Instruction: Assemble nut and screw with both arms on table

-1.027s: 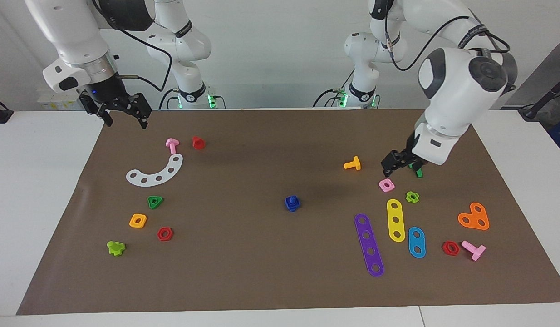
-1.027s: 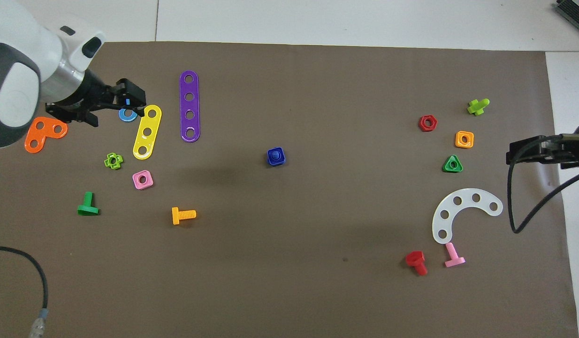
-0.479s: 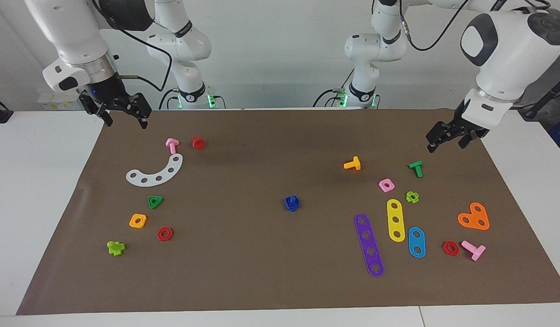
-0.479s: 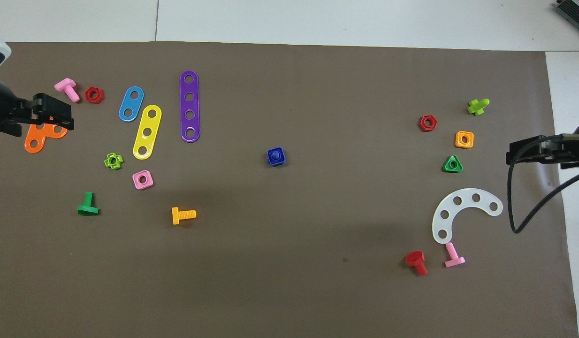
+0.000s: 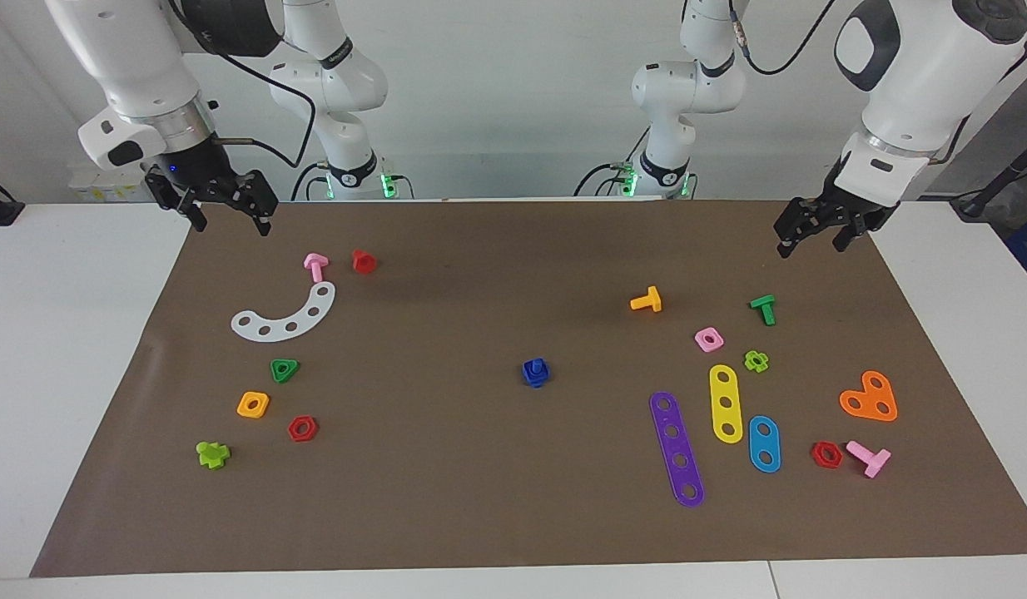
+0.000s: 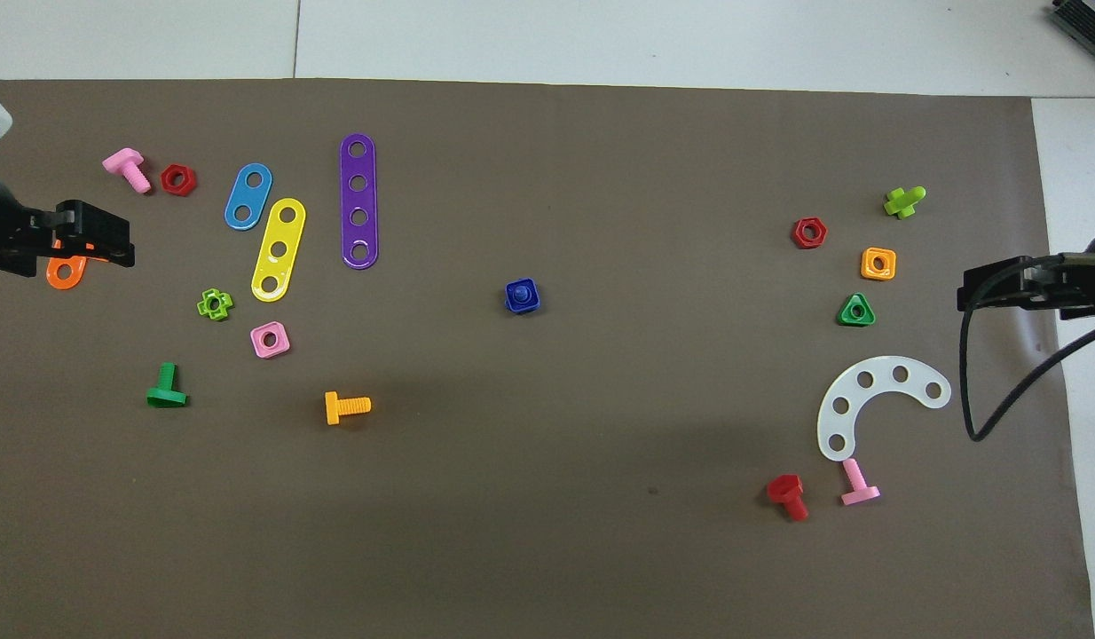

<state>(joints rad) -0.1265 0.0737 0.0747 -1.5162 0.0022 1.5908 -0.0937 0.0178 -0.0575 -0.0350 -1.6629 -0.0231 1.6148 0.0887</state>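
The nut (image 5: 536, 373) sits on the screw (image 5: 534, 366) mid-mat (image 5: 480, 499). Both grippers hang empty and open over the mat's opposite edges: left gripper (image 5: 821, 229), right gripper (image 5: 222, 204). If the nut is barely threaded, a bump could shake it loose.

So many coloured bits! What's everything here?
nut: one, dark blue, mat's middle, around the screw.
screw: one, dark blue, standing in the nut.
bolts: five; pink, red toward right arm's end; orange, green, pink toward left arm's.
other nuts: five; green triangle, orange square, red hexagon toward right arm's end; pink square, red hexagon toward left arm's.
cross pieces: two, lime, one toward each end.
strips: four; white curved toward right arm's end; purple, yellow, blue toward left arm's.
plate: one, orange, heart-shaped, toward left arm's end.
mat: one, brown, on white table.
pincers: two, black; right pincer, left pincer, both open, empty, over the mat's edges.
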